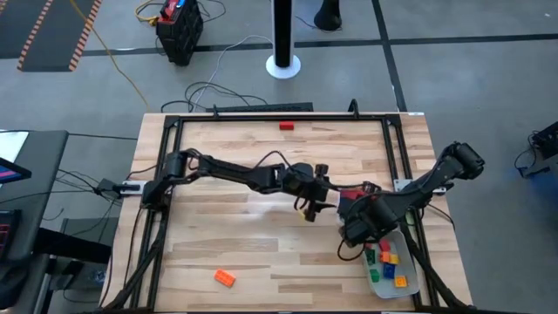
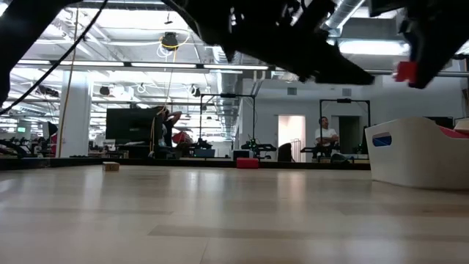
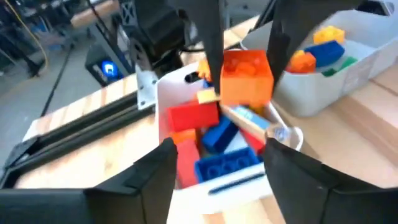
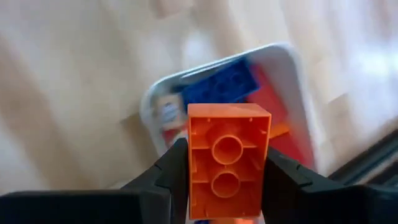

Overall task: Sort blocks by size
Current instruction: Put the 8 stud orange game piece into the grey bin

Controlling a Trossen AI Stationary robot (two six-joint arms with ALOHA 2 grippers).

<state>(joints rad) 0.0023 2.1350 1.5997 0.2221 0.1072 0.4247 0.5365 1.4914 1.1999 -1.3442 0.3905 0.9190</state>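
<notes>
We see the right pincer [image 4: 227, 171] clenched on an orange block [image 4: 228, 160], its two dark fingers [image 4: 176, 174] pressed against the block's long sides so that the hollow underside faces the wrist camera. It hangs in the air above a white tray [image 4: 149, 102] that already holds blue, red and orange blocks [image 4: 221, 82]. In the left wrist view the same orange block [image 3: 247, 78] hangs between the right arm's fingers just above that tray [image 3: 171, 93], and the left pincer [image 3: 217, 171] stands released just beside it, its fingers [image 3: 152, 171] spread apart with nothing between them. From above, the left pincer [image 1: 316, 194] sits near the middle of the surface [image 1: 218, 244], close to the right pincer [image 1: 353, 218], which is to its right. A second white tray [image 1: 410, 283] lies near the surface's right front corner and holds smaller blocks [image 1: 386, 262] in red, green, yellow, blue and orange. A lone orange brick [image 1: 225, 278] lies on the bare wood toward the front left, well apart from both arms, and a red brick [image 1: 286, 126] lies at the far edge. In the low view a person [image 2: 322, 136] sits in the room beyond the surface.
</notes>
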